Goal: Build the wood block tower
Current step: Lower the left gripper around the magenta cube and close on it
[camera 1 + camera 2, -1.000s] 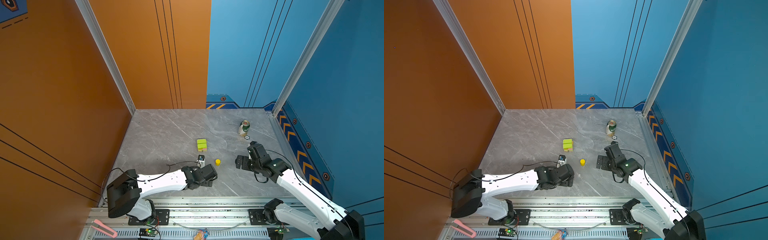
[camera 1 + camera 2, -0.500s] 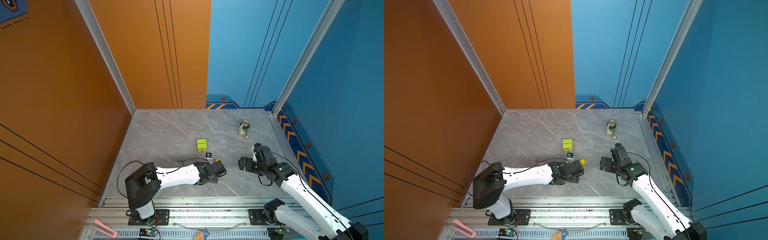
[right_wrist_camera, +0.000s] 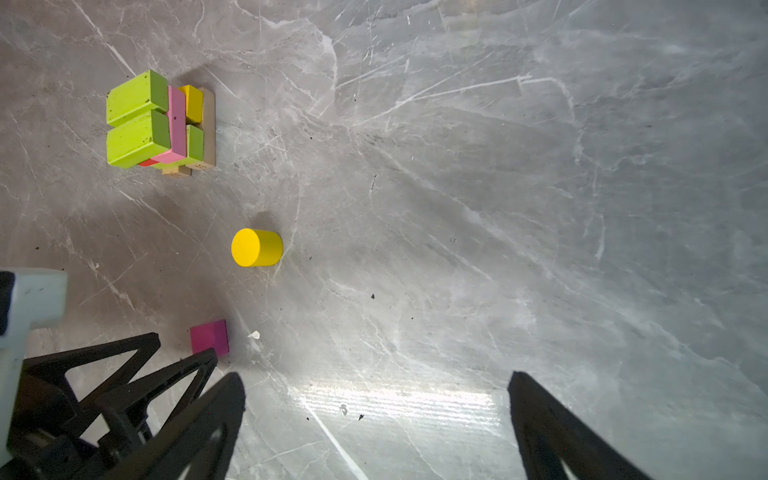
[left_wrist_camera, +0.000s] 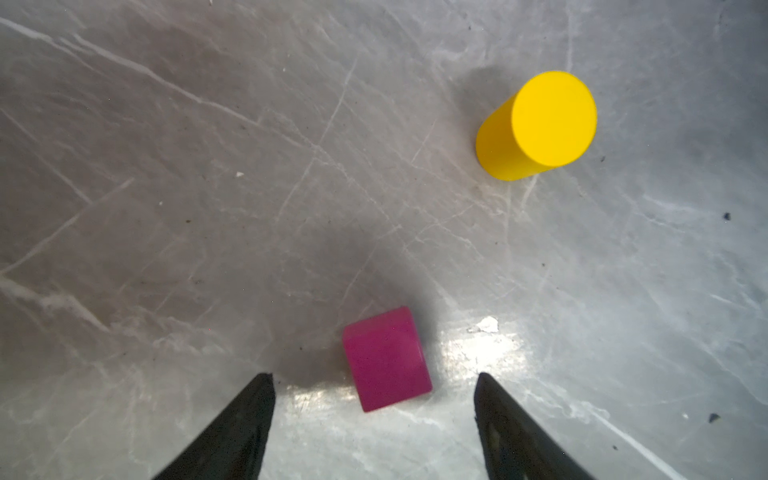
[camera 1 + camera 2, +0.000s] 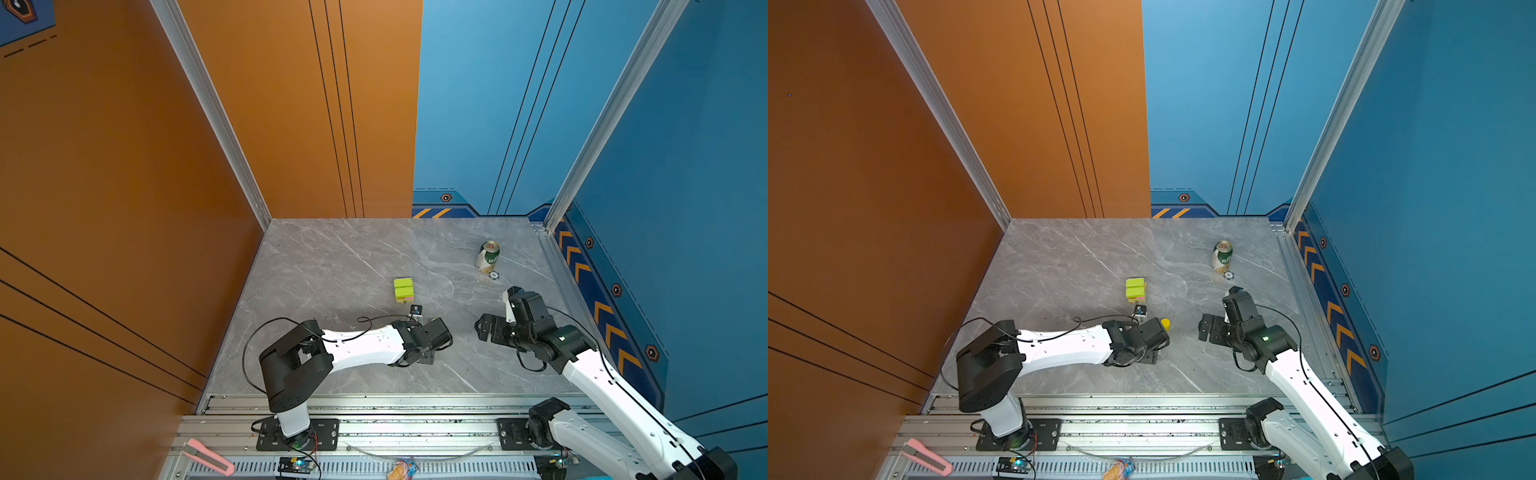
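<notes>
Left fingers (image 4: 243,428) stand open, one on each side of the magenta cube (image 4: 386,359) at the lower centre of the left wrist view, with bare table (image 5: 332,266) showing on both sides, so nothing is gripped. The straddle reads as a set-up for a pick. The cube sits slightly skewed to the finger line; you may want to square the wrist first, or the faces could twist on contact. The yellow cylinder (image 4: 536,124) stands on end at the upper right of that frame, well apart from the cube, probably kept as the cap piece. The tower (image 3: 153,120) sits at the upper left of the right wrist view and near the table's middle in both top views: tan bars lowest, two lime-green slabs side by side on top, a flat deck for the next block. Right fingers (image 3: 552,432) are spread wide and empty over bare table at the right in a top view, seemingly parked clear of your left arm's path.
</notes>
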`<action>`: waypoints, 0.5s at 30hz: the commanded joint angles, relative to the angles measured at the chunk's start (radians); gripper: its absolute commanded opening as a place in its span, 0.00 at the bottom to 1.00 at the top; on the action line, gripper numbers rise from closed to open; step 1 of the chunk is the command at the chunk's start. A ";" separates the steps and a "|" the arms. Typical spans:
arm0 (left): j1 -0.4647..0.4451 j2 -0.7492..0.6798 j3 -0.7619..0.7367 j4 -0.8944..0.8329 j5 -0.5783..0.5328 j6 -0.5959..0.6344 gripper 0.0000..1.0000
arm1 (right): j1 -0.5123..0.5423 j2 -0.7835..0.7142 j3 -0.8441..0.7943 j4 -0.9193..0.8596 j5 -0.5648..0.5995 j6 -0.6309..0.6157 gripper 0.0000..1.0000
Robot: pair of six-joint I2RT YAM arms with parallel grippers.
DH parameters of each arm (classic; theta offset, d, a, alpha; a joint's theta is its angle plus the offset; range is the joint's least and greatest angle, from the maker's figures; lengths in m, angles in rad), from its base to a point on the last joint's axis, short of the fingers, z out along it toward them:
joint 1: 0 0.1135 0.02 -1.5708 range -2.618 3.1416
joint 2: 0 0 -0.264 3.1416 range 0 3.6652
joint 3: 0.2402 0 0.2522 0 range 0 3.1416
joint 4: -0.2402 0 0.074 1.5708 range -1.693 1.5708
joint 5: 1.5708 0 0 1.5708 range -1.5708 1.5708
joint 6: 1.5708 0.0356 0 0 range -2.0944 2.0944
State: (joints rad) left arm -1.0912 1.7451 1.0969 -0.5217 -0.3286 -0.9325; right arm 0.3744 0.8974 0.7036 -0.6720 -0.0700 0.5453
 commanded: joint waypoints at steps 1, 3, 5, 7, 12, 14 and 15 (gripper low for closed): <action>0.012 0.020 0.031 -0.032 0.019 0.001 0.77 | -0.015 -0.006 0.003 -0.008 -0.015 -0.024 1.00; 0.015 0.025 0.030 -0.031 0.021 0.001 0.77 | -0.021 -0.006 0.006 -0.009 -0.019 -0.024 1.00; 0.018 0.027 0.029 -0.032 0.022 0.001 0.77 | -0.023 -0.004 0.010 -0.010 -0.019 -0.025 1.00; 0.019 0.026 0.029 -0.031 0.022 0.003 0.76 | -0.025 -0.002 0.010 -0.011 -0.020 -0.025 1.00; 0.024 0.034 0.035 -0.032 0.027 0.011 0.76 | -0.026 0.000 0.011 -0.014 -0.019 -0.027 1.00; 0.027 0.038 0.035 -0.031 0.029 0.010 0.76 | -0.026 -0.003 0.011 -0.014 -0.018 -0.027 1.00; 0.029 0.040 0.037 -0.032 0.030 0.011 0.76 | -0.026 -0.003 0.012 -0.015 -0.018 -0.027 1.00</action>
State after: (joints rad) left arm -1.0779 1.7649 1.1076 -0.5243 -0.3119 -0.9321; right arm 0.3531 0.8974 0.7036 -0.6720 -0.0795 0.5381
